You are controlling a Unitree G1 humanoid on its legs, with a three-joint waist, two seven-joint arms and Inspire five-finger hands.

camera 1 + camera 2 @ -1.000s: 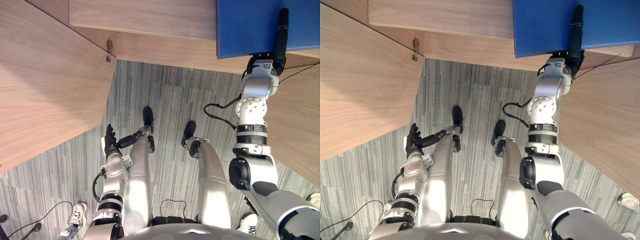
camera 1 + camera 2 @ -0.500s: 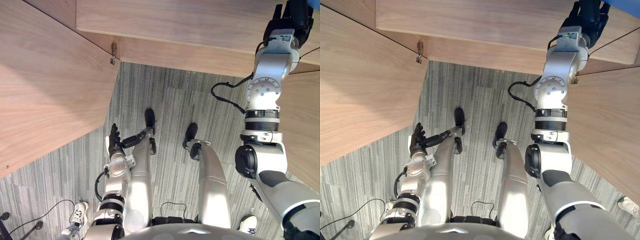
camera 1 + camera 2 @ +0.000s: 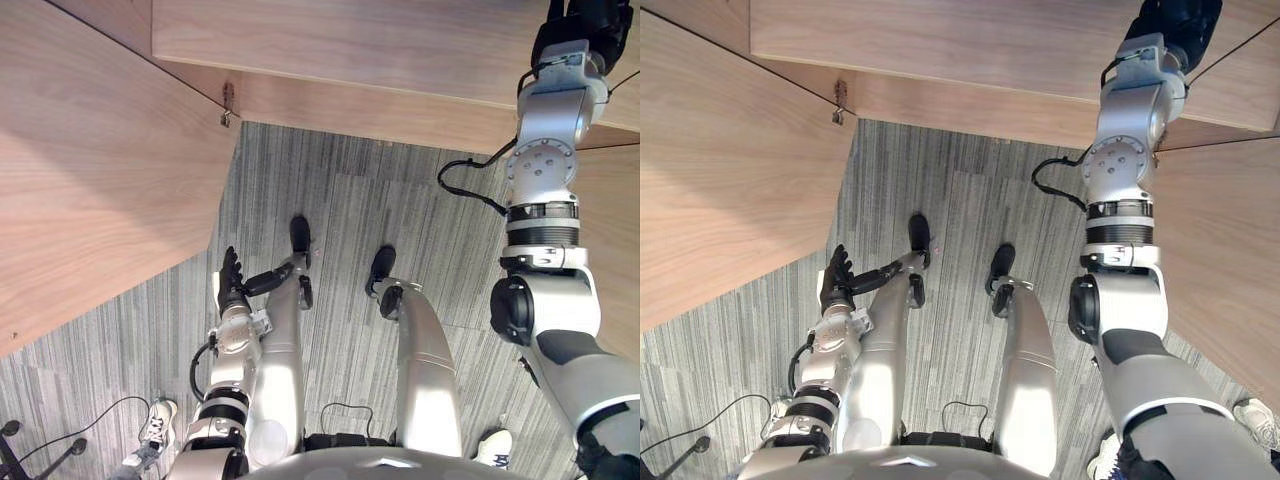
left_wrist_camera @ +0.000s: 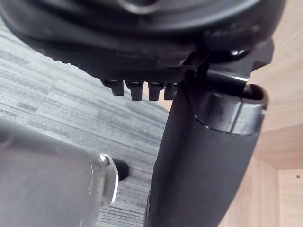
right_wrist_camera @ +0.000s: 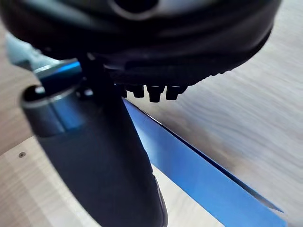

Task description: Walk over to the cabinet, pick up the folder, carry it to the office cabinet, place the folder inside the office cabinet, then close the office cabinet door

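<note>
The blue folder (image 5: 203,175) shows edge-on in the right wrist view, slanting past the thumb (image 5: 109,156), above pale wood. My right hand (image 3: 590,25) is raised to the top right over the wooden cabinet's shelf panel (image 3: 350,50), with its grip wide open. My left hand (image 3: 230,282) hangs low by my left side above the grey carpet, fingers straight and holding nothing.
An open wooden door (image 3: 90,170) angles out on the left, its metal hinge (image 3: 228,105) at the cabinet corner. Another wooden panel (image 3: 610,250) stands on the right. A person's white shoes (image 3: 155,425) (image 3: 497,447) rest on the striped carpet behind me.
My right arm has risen and moved right, with the folder now past the top edge of the head views. The left hand has stayed put.
</note>
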